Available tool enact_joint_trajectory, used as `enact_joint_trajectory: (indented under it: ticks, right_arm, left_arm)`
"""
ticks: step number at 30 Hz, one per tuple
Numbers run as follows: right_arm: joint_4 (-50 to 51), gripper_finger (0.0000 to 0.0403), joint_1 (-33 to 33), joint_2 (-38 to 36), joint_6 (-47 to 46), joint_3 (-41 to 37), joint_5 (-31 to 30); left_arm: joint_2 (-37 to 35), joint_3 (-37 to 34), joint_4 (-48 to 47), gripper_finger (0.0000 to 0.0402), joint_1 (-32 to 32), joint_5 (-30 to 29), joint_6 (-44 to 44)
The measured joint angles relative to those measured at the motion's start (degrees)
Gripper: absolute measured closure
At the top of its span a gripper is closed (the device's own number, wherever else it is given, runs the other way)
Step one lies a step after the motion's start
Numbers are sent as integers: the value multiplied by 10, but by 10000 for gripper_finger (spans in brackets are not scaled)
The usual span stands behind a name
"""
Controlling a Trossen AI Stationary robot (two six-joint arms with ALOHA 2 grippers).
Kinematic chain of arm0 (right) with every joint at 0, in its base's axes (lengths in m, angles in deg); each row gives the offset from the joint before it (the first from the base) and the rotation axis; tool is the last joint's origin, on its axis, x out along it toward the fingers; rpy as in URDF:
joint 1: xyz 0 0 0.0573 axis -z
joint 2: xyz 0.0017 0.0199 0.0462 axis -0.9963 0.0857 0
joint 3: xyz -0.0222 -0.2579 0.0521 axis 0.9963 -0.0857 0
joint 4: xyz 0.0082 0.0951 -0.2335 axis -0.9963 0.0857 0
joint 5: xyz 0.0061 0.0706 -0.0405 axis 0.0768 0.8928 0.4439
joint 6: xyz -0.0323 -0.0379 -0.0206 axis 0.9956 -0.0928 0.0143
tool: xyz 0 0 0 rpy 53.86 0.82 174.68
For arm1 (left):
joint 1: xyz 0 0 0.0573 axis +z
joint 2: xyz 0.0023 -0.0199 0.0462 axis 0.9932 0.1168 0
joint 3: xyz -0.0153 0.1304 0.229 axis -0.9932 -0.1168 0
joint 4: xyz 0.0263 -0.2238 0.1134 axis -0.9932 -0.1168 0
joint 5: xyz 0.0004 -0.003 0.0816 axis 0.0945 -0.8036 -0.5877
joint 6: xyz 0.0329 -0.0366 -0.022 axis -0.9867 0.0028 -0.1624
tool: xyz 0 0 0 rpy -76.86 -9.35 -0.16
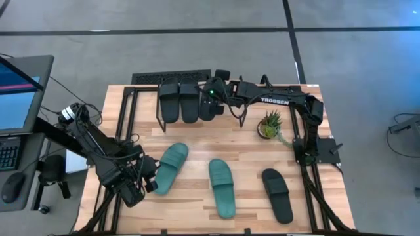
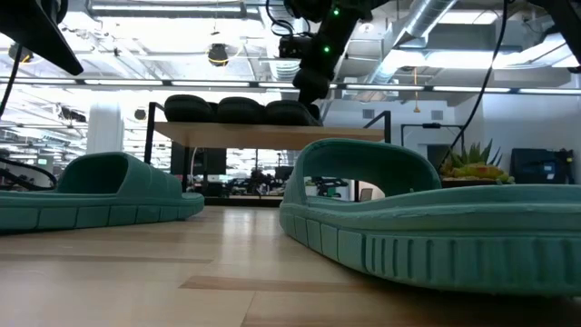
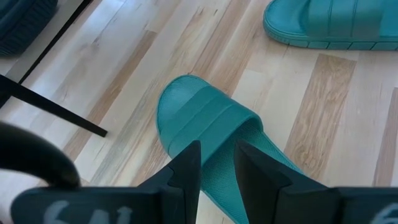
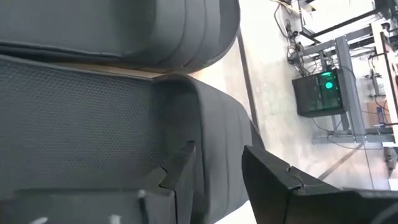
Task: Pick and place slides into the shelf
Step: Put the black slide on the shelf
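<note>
Halfway: we count three black slides [image 1: 187, 101] on the shelf [image 1: 159, 126]. Right gripper [image 1: 211, 105], jaws spread around the third; left gripper [image 1: 149, 177] hovers over a teal slide [image 1: 172, 166] on the counter [image 1: 249, 147].

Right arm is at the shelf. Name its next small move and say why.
Probably close the right pincer on the third black slide. Its jaws stand apart astride the slide's edge, though the slide already lies on the shelf beside two others.

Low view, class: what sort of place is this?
Probably an open lab or workshop: exposed ceiling ducts, strip lights, and an equipment rack on a bare floor.
</note>
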Motion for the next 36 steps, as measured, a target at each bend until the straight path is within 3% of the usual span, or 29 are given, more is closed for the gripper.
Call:
enact_joint_trajectory:
  ticks: [14, 25, 36]
  right_arm:
    - [1, 287, 10, 12, 7, -1, 12]
    - [-21, 389, 3, 22, 41, 0, -18]
    - [-23, 396, -8, 22, 80, 0, -25]
  left_arm:
    - [0, 0, -4, 315, 0, -3, 0]
    - [0, 0, -4, 315, 0, 7, 8]
    - [0, 0, -4, 315, 0, 9, 10]
